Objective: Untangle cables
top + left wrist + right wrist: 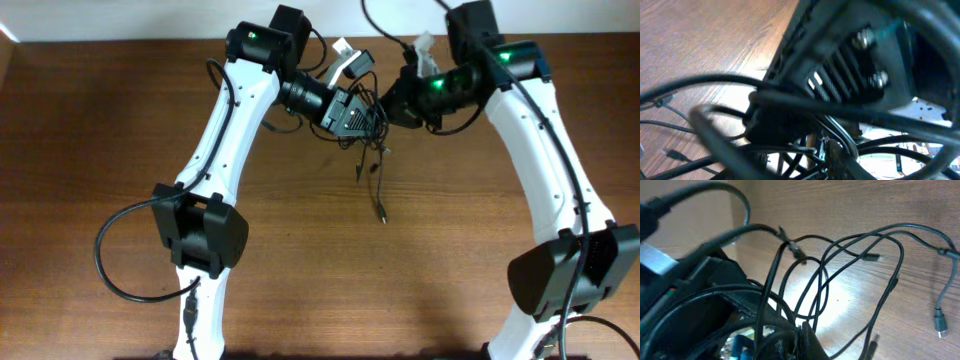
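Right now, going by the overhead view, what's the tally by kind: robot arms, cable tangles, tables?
White robot arms: 2, the left arm and the right arm
Tangle of thin black cables: 1, its cords too snarled to count separately
Wooden table: 1
Total: 4

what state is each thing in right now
left gripper, at the cable bunch, jaws hidden, cannot tell if open or shut
right gripper, jaws shut on the cables
cables, tangled, bunched between the two grippers, loose ends trailing down
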`<act>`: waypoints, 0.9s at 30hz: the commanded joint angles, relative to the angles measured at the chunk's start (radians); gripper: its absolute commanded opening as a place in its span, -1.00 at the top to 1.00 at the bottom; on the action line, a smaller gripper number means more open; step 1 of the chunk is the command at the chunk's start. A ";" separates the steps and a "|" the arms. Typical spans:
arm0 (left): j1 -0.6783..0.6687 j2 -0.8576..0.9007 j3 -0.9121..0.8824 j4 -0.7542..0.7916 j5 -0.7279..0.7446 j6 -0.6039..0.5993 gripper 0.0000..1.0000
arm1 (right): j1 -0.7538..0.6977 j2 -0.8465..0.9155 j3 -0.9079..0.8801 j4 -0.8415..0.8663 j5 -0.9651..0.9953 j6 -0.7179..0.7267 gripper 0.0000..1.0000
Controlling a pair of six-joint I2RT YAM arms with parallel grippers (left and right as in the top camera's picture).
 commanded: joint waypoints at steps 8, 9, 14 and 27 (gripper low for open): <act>-0.055 -0.017 -0.008 -0.067 0.025 0.062 0.56 | -0.264 -0.008 0.019 0.097 -0.098 0.018 0.92; -0.055 -0.017 -0.008 -0.048 0.026 0.061 0.60 | -0.257 -0.008 0.019 0.093 -0.097 0.010 0.92; -0.058 -0.017 -0.008 0.293 0.192 -0.165 -0.21 | -0.229 -0.008 0.019 0.072 -0.060 -0.008 0.92; -0.097 -0.017 -0.008 0.689 -0.219 -0.547 0.30 | -0.227 -0.008 0.019 0.013 -0.060 -0.076 0.92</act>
